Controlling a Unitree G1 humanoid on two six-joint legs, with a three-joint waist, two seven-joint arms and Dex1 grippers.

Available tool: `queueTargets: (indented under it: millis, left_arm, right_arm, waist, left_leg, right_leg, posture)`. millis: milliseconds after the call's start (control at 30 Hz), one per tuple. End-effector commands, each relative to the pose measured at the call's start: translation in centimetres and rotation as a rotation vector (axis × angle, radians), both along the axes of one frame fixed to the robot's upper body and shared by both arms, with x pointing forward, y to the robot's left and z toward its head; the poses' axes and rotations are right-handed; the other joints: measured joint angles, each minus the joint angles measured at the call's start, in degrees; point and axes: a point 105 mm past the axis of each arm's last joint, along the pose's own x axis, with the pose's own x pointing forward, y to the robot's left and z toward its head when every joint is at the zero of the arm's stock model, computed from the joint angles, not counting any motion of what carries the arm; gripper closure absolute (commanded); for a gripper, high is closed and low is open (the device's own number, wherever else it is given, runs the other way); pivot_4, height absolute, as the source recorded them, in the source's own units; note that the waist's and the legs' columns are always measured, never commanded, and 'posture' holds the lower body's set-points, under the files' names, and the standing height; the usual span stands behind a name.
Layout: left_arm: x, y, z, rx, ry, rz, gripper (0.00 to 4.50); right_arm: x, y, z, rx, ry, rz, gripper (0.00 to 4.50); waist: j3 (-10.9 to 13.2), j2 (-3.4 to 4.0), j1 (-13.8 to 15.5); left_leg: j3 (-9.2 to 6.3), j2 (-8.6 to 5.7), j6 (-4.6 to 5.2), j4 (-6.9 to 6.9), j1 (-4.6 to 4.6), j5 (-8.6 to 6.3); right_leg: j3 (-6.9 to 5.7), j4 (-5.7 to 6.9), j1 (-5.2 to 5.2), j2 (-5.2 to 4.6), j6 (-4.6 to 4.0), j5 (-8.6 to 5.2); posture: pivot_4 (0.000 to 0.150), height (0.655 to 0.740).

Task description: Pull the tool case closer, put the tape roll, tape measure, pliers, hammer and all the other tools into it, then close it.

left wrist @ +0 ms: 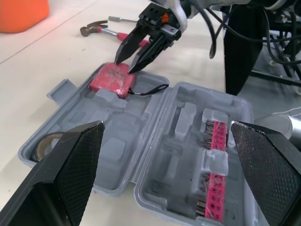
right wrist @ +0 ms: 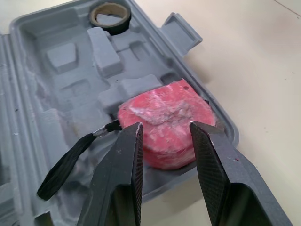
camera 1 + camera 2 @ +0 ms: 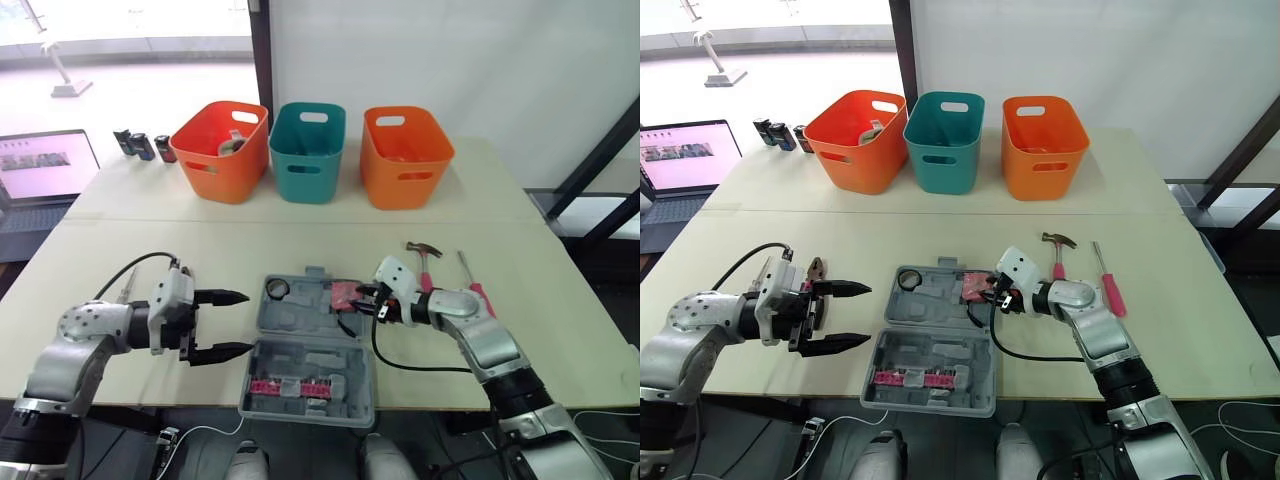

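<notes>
red square tape measure [image 2: 164, 113] sits in the far-right corner of the open grey plastic tool case [image 3: 300, 325], just ahead of the right gripper [image 2: 163, 128]. its fingers are slightly parted, holding nothing. left gripper [image 3: 247, 322] spread wide, empty, beside the case's left. red-handled hammer [image 3: 424, 258] is nearer the right arm.

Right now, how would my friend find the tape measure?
Find the open grey tool case on the table. In its far right corner, at the right gripper, sits the tape measure: the only chunky red block, with a black strap.

The right end effector [image 3: 990, 294] is at the red tape measure [image 3: 974, 287] in the open tool case [image 3: 925, 350].
</notes>
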Motion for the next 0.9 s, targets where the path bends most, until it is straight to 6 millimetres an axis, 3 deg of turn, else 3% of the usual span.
queueTargets:
  millis: [33,300,500,600,767,833,900]
  left_arm:
    - [-0.1,0.1,1.1,-0.003,-0.041,-0.001,0.00]
    - [-0.1,0.2,1.1,-0.001,-0.043,0.003,0.00]
    - [-0.1,0.3,1.1,0.002,-0.042,0.008,0.00]
    - [-0.1,0.6,1.0,0.005,-0.043,0.025,0.00]
    - [0.2,3.2,0.5,0.035,-0.040,0.157,0.00]
    - [0.3,5.3,0.4,0.044,-0.050,0.256,0.00]
    - [0.4,8.3,0.5,0.065,-0.071,0.385,0.00]
  right_arm:
    - [-0.8,-1.5,-3.8,-0.105,0.180,-0.076,2.83]
    - [-1.5,-1.5,-6.1,-0.167,0.324,-0.141,2.83]
    - [-0.8,0.0,-4.9,-0.126,0.280,-0.120,2.83]
    - [-0.5,0.4,-2.7,-0.078,0.222,-0.086,2.83]
    - [-1.6,0.3,4.3,0.116,0.042,0.015,2.83]
    - [-2.4,-1.3,6.7,0.181,-0.018,-0.009,2.83]
    - [-3.5,-4.4,8.0,0.181,-0.064,-0.057,2.83]
  waist:
    - [0.0,-0.05,0.0]
    - [-0.3,-0.42,0.0]
    - [-0.5,-0.66,-0.3]
    - [-0.5,-0.65,-0.2]
    - [-0.3,-0.41,0.0]
    - [-0.2,-0.21,0.1]
    - [-0.2,-0.18,0.3]
  left_leg:
    - [0.00,0.00,0.00,0.00,0.00,0.00]
    - [0.00,0.00,0.00,-0.01,0.31,-0.01]
    - [0.00,0.00,0.05,-0.04,0.82,-0.06]
    - [0.00,0.00,0.05,-0.04,0.82,-0.06]
    - [0.00,0.00,0.05,-0.12,0.47,-0.06]
    - [0.00,0.00,0.06,-0.09,0.10,-0.05]
    - [0.00,0.00,0.06,-0.05,-0.09,-0.05]
  right_leg:
    - [0.00,0.00,0.01,0.00,0.00,0.00]
    - [0.00,-0.01,0.32,0.00,-0.03,-0.03]
    - [0.01,-0.08,0.78,0.00,-0.05,-0.05]
    - [0.02,-0.08,0.77,0.00,-0.05,-0.05]
    - [0.02,-0.08,0.44,0.00,0.00,-0.08]
    - [0.02,-0.06,0.09,0.00,0.01,-0.06]
    - [0.01,-0.04,-0.11,-0.01,0.01,-0.04]
  posture:
    - [0.150,0.7400]
    - [0.150,0.7400]
    - [0.150,0.7400]
    - [0.150,0.7400]
    - [0.150,0.7400]
    - [0.150,0.7400]
    - [0.150,0.7400]
